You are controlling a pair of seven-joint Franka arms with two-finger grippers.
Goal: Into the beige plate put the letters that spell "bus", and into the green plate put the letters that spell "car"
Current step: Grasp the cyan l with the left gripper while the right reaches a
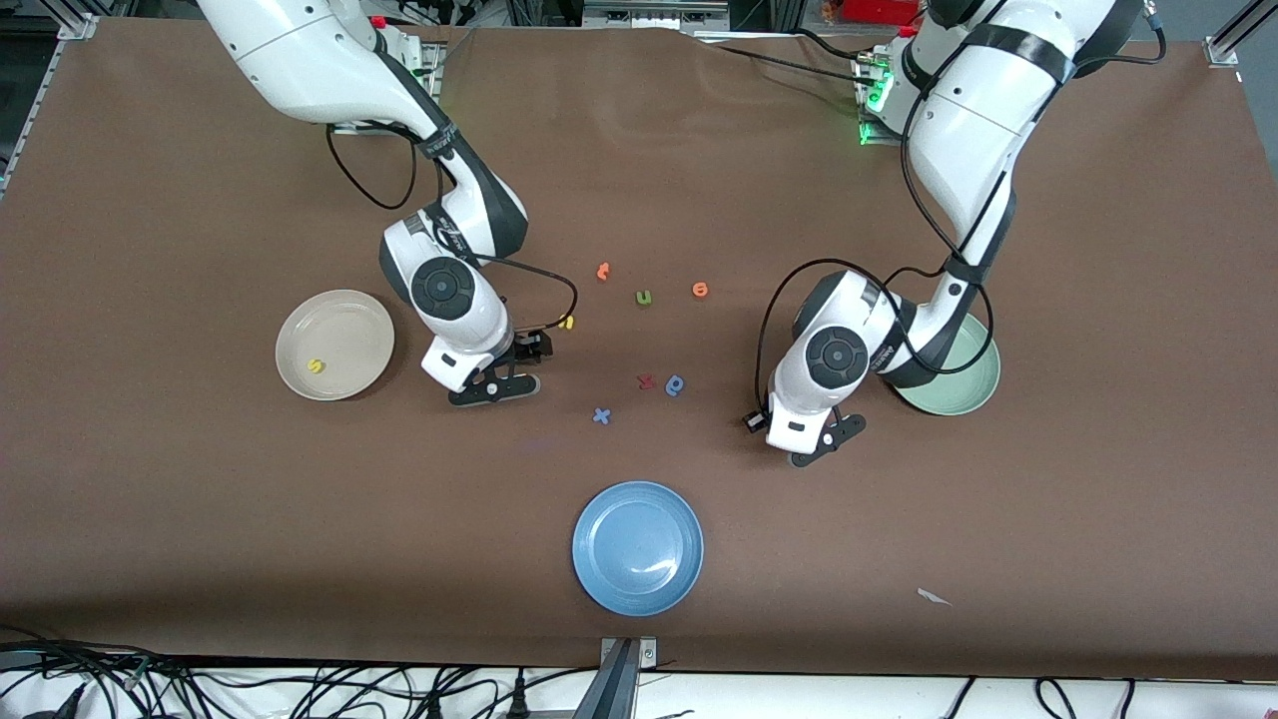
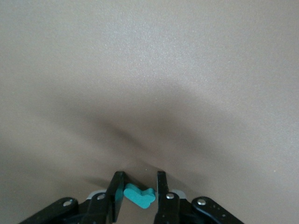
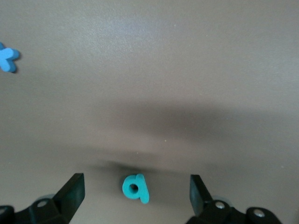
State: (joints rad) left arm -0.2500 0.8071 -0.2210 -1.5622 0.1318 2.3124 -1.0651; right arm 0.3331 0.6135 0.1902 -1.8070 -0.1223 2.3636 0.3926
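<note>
My left gripper (image 2: 140, 193) is closing on a teal letter (image 2: 138, 196). The right gripper (image 3: 135, 189), spread wide, straddles the teal b (image 3: 135, 188).

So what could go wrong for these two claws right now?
The left claw is closing on a tiny teal letter low on the table. The letter might twist or slip out when lifted. The right claw stands wide open around the teal b. If it closes unevenly, it could shove the letter aside instead of gripping it.
</note>
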